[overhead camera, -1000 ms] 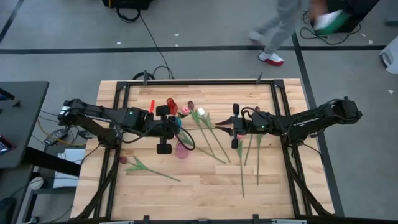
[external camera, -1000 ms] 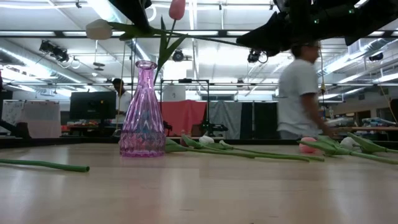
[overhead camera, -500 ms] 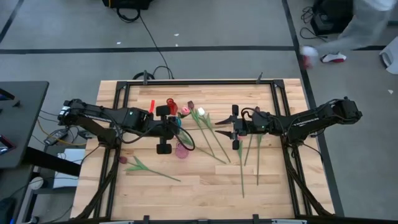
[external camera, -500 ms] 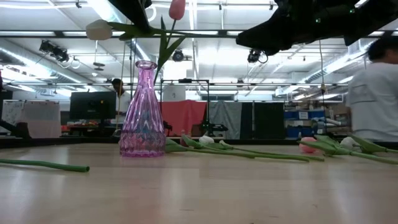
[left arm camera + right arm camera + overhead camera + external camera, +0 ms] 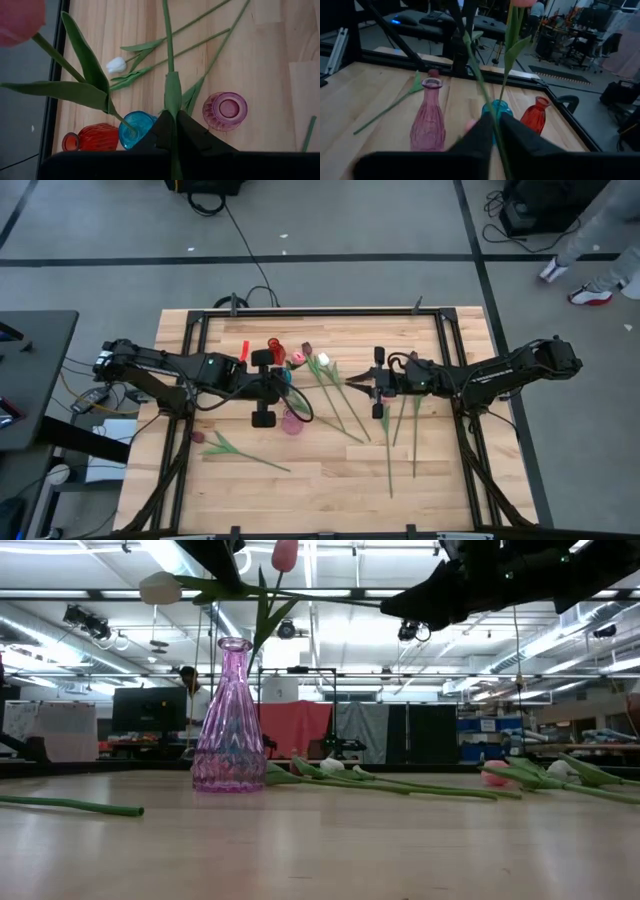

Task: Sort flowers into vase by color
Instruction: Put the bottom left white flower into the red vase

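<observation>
Both grippers are shut on one white tulip held level above the table. Its head sticks out past my left gripper, and its stem runs across to my right gripper. A pink tulip stands with its stem in the blue vase. The pink glass vase stands just near of the left gripper, and the red vase stands beyond the blue one. Other tulips lie flat on the table. My left gripper pinches the white tulip's stem between its two fingers, fingers level and along the stem; the flower is lifted clear of the table. My right gripper pinches the same stem nearer its cut end, coming level from the table's right, and the stem runs straight on to the left arm.
A maroon tulip lies near the left edge. Several stems lie under and near of the right gripper, and a white tulip lies mid-table. A small red object lies by the red vase. A black frame borders the table.
A person beyond the table's far edge has walked off to the right. Both arms, the held tulip and the vases have kept still.
</observation>
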